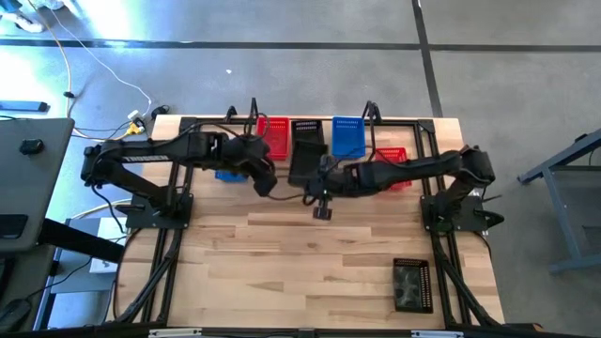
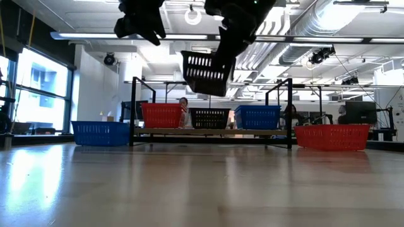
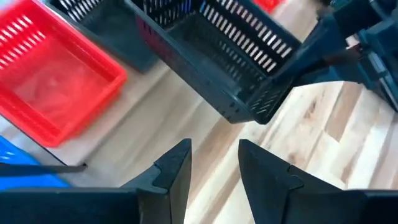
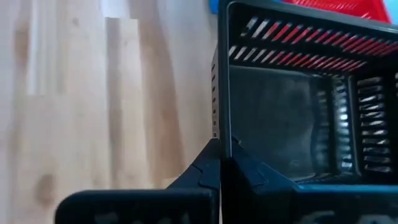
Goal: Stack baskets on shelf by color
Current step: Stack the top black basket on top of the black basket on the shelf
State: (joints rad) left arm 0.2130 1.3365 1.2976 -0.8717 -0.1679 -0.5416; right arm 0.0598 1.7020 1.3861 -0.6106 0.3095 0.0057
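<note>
wooden bench (image 1: 310, 253) spread under both arms; narrow shelf (image 2: 211, 131) at its far edge, carrying a red basket (image 2: 161, 115), a black basket on the shelf (image 2: 209, 117) in the middle slot and a blue basket (image 2: 257, 116), side by side. held black basket (image 2: 206, 72) hanging tilted in the air, just above and slightly nearer than the black one on the shelf, long axis running roughly away from the robot toward the shelf in the high view. judged next: carry forward and down, levelled, into that middle one. right tool (image 4: 221, 165) pressed together on the near rim of the held basket, so clearly the nearer arm. left tool (image 3: 214, 165) spread, pinching nothing, hovering just beside the held basket over bare wood. elsewhere: blue basket on the bench (image 2: 101, 133), red basket on the bench (image 2: 332, 136), another black basket (image 1: 411, 284) well apart near the front. no brand, label or writing readable anywhere.
</note>
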